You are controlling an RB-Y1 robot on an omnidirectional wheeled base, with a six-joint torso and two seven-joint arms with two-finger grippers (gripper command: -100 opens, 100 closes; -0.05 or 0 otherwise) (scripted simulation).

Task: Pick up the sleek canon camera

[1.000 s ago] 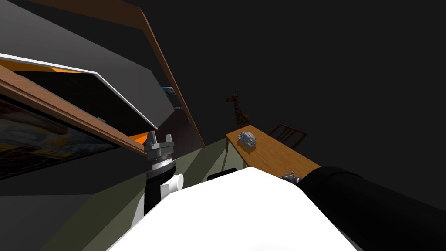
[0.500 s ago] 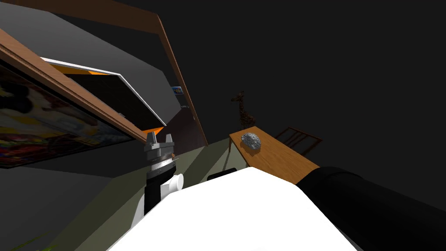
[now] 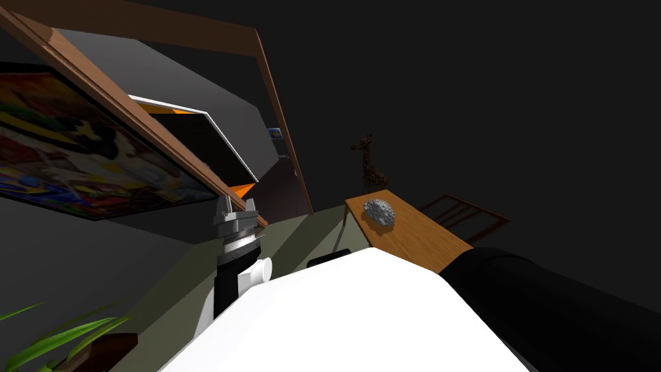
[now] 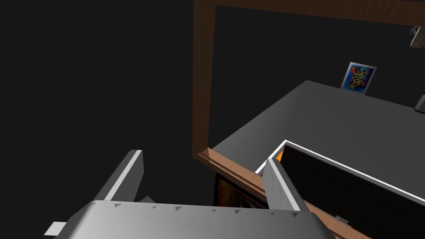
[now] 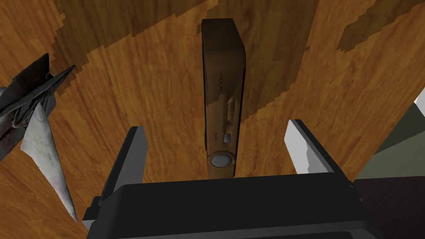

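While right tool [image 5: 216, 125] hangs spread over camera [image 5: 222, 83] on wooden table [image 5: 124, 62], crumpled grey wad [image 5: 33, 124] beside; left tool [image 4: 203, 159] spread.

The head view is dim, its upper right nearly black; light catches the wooden table [image 3: 419, 239] and the colourful painting [image 3: 84, 161]. The wide lens rolls the scene and splays the door frame [image 3: 279, 116] toward the corner. In the right wrist view the table is warmly lit, crossed by jagged, blocky shadows; the camera [image 5: 222, 95] lies partly shaded. The left wrist view is mostly dark.
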